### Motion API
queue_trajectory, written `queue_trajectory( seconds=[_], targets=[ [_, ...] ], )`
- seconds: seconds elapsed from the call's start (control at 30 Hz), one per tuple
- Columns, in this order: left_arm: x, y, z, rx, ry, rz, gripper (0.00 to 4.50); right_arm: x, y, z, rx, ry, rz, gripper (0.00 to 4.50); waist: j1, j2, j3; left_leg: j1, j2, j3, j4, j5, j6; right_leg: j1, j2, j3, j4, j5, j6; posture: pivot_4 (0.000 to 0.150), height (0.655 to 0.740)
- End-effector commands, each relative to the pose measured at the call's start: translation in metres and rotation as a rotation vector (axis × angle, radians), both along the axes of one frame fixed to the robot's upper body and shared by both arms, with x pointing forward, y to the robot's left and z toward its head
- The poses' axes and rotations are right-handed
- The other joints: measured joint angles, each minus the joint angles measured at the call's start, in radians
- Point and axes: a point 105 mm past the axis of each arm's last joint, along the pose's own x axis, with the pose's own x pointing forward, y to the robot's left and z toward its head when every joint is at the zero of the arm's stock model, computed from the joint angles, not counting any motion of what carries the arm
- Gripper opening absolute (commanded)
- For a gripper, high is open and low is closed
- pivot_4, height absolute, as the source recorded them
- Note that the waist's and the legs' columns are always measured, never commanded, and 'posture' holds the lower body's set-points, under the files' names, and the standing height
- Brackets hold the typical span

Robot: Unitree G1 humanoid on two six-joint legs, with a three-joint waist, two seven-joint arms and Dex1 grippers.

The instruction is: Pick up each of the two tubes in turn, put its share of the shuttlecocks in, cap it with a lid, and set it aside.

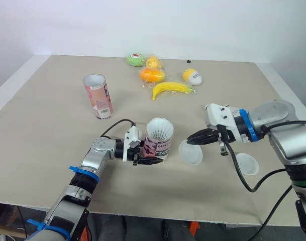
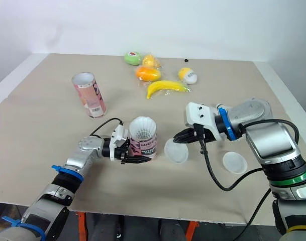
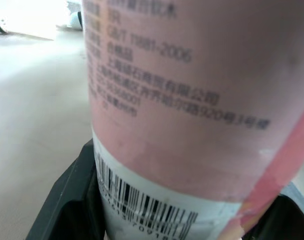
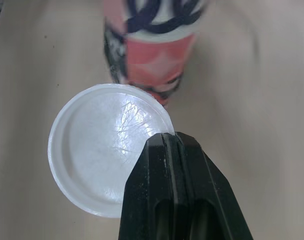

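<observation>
A pink printed tube (image 1: pixel 158 145) stands near the table's front middle, with white shuttlecock feathers (image 1: pixel 159 129) rising out of its top. My left gripper (image 1: pixel 146 160) is shut around its lower part; in the left wrist view the tube (image 3: pixel 191 100) sits between the black fingers (image 3: pixel 67 200). My right gripper (image 1: pixel 194 139) is shut on the rim of a white lid (image 1: pixel 190 152), held tilted just right of that tube. The right wrist view shows the lid (image 4: pixel 99 155) pinched at the fingertips, beside the tube (image 4: pixel 152 50). A second pink tube (image 1: pixel 98 95) stands open-topped at the back left. A second lid (image 1: pixel 247 163) lies flat on the table to the right.
At the back middle of the beige table (image 1: pixel 52 130) lie a banana (image 1: pixel 171 89), an orange (image 1: pixel 152 75), a green fruit (image 1: pixel 135 59), a yellow fruit (image 1: pixel 154 62) and a yellow-and-white object (image 1: pixel 192 76). A small dark item (image 1: pixel 189 62) lies near the far edge.
</observation>
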Motion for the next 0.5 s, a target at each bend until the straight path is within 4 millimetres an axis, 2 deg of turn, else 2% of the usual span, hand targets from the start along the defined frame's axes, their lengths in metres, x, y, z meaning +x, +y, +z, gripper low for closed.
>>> queue_trajectory(
  seconds=[0.03,0.2,0.3,0.37,0.5],
  targets=[
    [-0.009,0.009,-0.034,0.115,0.104,-0.02,2.75,0.0,0.007,0.043,0.019,-0.115,0.059,0.05,-0.008,0.0,0.0,0.0,0.0,0.0,-0.001,0.0,0.0,0.0,0.0,0.0,0.0,0.0,0.0,0.15,0.6917],
    [-0.006,0.006,-0.03,0.111,0.119,-0.036,2.75,0.006,0.023,0.068,-0.024,-0.164,0.147,0.05,-0.013,-0.001,-0.001,0.001,0.0,0.0,-0.001,0.0,0.0,0.001,0.0,0.0,0.0,0.0,0.0,0.15,0.6917],
    [-0.006,0.004,-0.03,0.113,0.136,-0.056,2.75,0.006,0.039,0.082,-0.053,-0.189,0.225,0.05,-0.014,0.0,-0.001,0.001,0.0,0.0,-0.001,0.0,0.0,0.0,0.0,0.0,0.0,0.0,0.0,0.15,0.6917],
    [-0.006,0.002,-0.029,0.111,0.144,-0.066,2.75,0.006,0.048,0.086,-0.071,-0.194,0.266,0.05,-0.014,0.0,-0.001,0.001,0.0,0.0,-0.001,0.0,0.0,0.0,0.0,0.0,0.0,0.0,0.0,0.15,0.6917],
    [-0.005,-0.001,-0.027,0.107,0.145,-0.072,2.75,0.009,0.067,0.081,-0.127,-0.199,0.332,0.05,-0.012,0.0,-0.001,0.001,0.0,0.0,-0.001,0.0,-0.001,0.0,0.0,-0.001,0.0,-0.001,0.0,0.15,0.6917]
  ],
)
